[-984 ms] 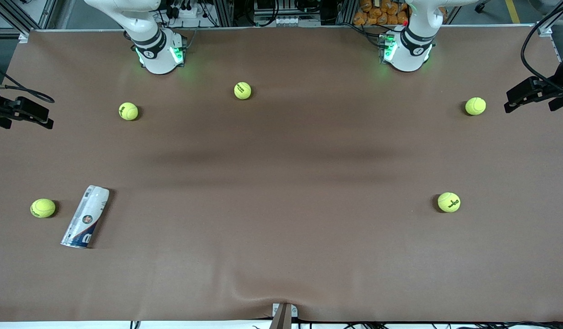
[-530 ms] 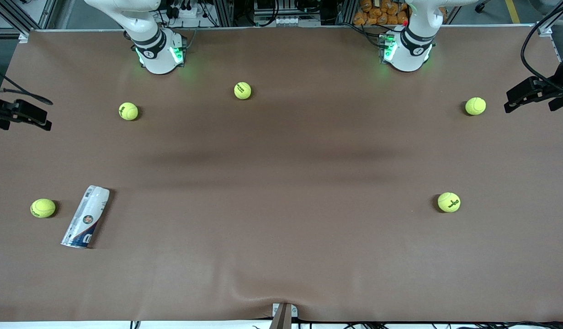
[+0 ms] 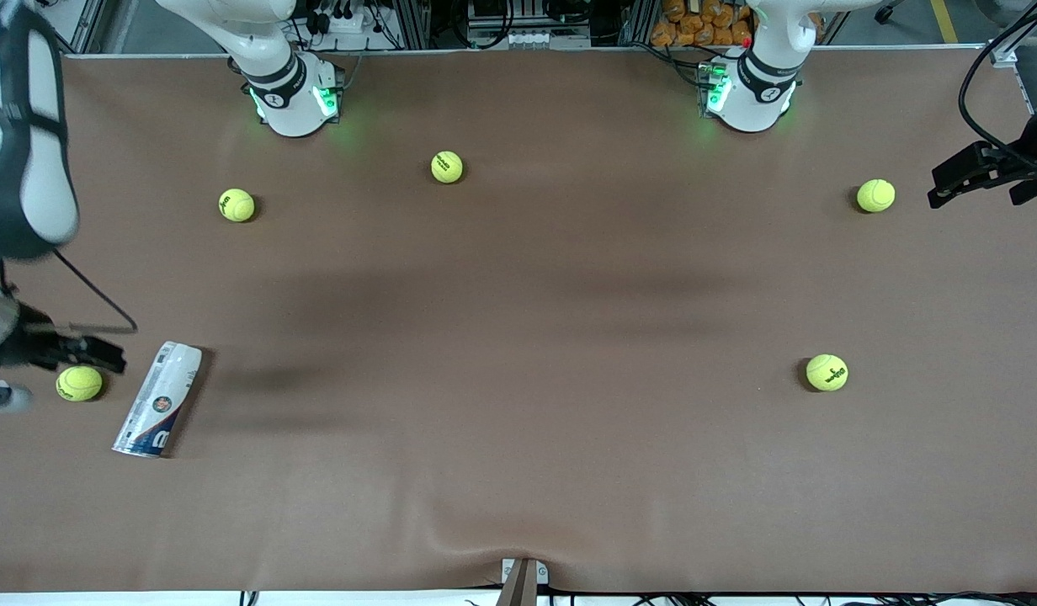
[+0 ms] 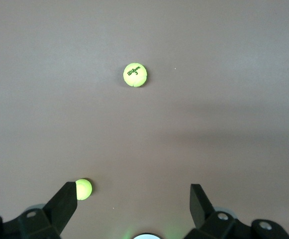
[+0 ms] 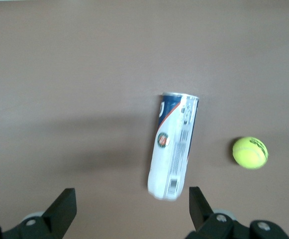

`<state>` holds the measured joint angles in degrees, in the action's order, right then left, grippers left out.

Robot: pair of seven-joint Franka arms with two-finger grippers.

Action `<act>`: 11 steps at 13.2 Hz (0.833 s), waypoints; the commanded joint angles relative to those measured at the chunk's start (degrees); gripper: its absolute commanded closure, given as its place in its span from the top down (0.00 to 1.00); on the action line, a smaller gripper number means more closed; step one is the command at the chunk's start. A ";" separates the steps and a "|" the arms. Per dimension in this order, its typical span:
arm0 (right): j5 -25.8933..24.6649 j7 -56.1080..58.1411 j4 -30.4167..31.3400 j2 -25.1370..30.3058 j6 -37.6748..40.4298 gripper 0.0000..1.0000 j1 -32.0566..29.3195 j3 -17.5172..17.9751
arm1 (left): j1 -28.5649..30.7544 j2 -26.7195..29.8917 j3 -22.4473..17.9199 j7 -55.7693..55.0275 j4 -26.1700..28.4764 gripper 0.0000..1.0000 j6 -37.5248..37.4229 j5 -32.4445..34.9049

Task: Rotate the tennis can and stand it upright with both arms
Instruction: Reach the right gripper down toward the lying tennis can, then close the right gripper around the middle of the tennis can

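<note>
This is a robotics lab. Two white arms (image 3: pixel 287 84) are bolted to a brown-covered surface (image 3: pixel 518 295), green lights glowing at their bases. Aluminium framing (image 3: pixel 81 25), cable bundles (image 3: pixel 518 25) and electronics run along the edge by the bases.

Five yellow-green tennis balls lie scattered, well apart, on a brown table cover (image 3: pixel 518 337). One tennis ball (image 3: pixel 79 383) sits at the right arm's end of the table, fairly near the front camera. Another ball (image 3: pixel 236 204) lies farther from the camera toward the same end, and a third ball (image 3: pixel 447 167) rests farther still, toward the middle. At the left arm's end, a fourth ball (image 3: pixel 875 195) lies far from the camera, while a Wilson-printed ball (image 3: pixel 826 372) sits nearer. The cover wrinkles at its near edge above a small metal bracket (image 3: pixel 523 576).
</note>
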<state>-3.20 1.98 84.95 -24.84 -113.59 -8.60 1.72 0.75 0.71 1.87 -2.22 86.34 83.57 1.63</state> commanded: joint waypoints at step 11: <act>-1.28 -0.40 -1.72 -19.63 -15.43 1.00 -6.07 0.91 | 0.49 0.43 0.15 1.07 -0.12 1.00 -0.42 -0.75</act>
<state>-3.31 2.08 84.70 -42.81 -128.70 -13.08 1.55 0.77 0.71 1.86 -2.22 86.35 83.57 1.63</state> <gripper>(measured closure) 0.000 0.000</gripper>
